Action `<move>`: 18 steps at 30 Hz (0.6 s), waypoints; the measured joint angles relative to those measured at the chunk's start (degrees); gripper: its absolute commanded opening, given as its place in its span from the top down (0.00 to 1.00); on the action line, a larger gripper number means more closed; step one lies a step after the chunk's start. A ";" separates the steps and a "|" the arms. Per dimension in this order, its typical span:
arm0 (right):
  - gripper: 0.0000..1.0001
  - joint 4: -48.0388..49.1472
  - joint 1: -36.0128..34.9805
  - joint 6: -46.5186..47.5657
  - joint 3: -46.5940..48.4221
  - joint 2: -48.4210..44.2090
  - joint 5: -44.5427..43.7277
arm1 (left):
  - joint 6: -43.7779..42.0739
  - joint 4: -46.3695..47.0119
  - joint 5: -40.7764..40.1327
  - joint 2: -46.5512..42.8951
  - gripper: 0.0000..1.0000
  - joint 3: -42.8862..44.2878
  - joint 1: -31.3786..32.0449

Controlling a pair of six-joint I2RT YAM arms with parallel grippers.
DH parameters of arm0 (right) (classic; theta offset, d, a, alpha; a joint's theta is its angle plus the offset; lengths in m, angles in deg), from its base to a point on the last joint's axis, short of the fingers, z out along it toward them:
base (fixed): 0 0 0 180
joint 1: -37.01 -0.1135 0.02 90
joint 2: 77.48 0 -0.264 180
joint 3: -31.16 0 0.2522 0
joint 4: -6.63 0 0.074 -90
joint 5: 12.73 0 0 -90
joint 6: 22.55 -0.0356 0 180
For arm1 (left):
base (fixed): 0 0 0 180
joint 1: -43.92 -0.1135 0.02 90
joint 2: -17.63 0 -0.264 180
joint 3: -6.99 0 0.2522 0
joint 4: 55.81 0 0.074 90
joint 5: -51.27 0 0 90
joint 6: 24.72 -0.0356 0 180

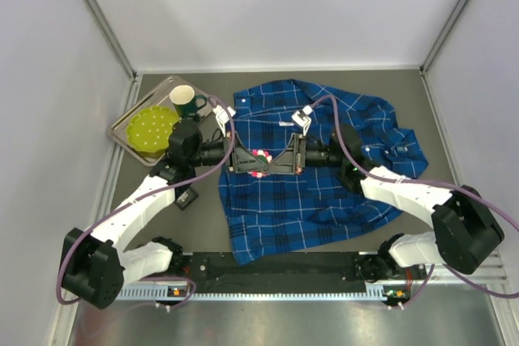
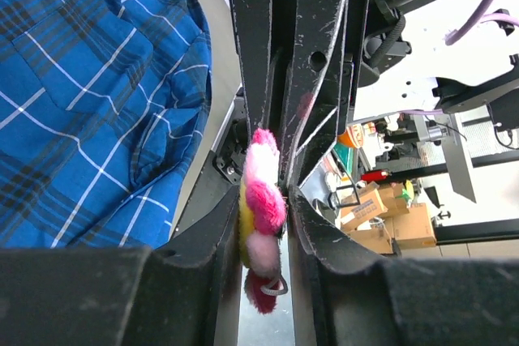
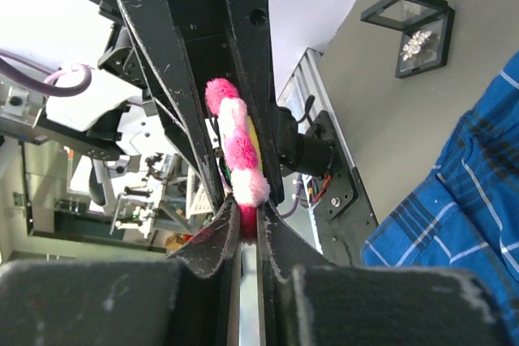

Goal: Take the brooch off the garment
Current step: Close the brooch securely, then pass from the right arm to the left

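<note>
The blue plaid shirt (image 1: 312, 192) lies spread on the table; it also shows in the left wrist view (image 2: 81, 87) and the right wrist view (image 3: 458, 216). A fuzzy pink, white and yellow brooch (image 1: 260, 154) is held in the air above the shirt's left part, between both grippers, which meet tip to tip. My left gripper (image 1: 248, 158) is shut on the brooch (image 2: 263, 204), with a small metal loop hanging at its lower end. My right gripper (image 1: 280, 155) is shut on the brooch's dark pink end (image 3: 241, 164).
A metal tray (image 1: 122, 131) at the back left holds a green plate (image 1: 152, 129) and a dark green mug (image 1: 185, 102). A small black display box (image 1: 186, 198) lies left of the shirt, also in the right wrist view (image 3: 409, 34). A black rail (image 1: 276, 265) runs along the near edge.
</note>
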 measured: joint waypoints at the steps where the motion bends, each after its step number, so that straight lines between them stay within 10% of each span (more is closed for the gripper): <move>1: 0.88 -1.51 0.20 0.85 0.02 -0.63 -0.31 | -0.46 -0.26 -0.20 0.00 1.00 0.00 0.09; 18: 0.63 -19.98 5.68 11.93 2.12 -8.00 -0.52 | -1.73 -1.77 0.39 0.00 1.00 1.18 -0.44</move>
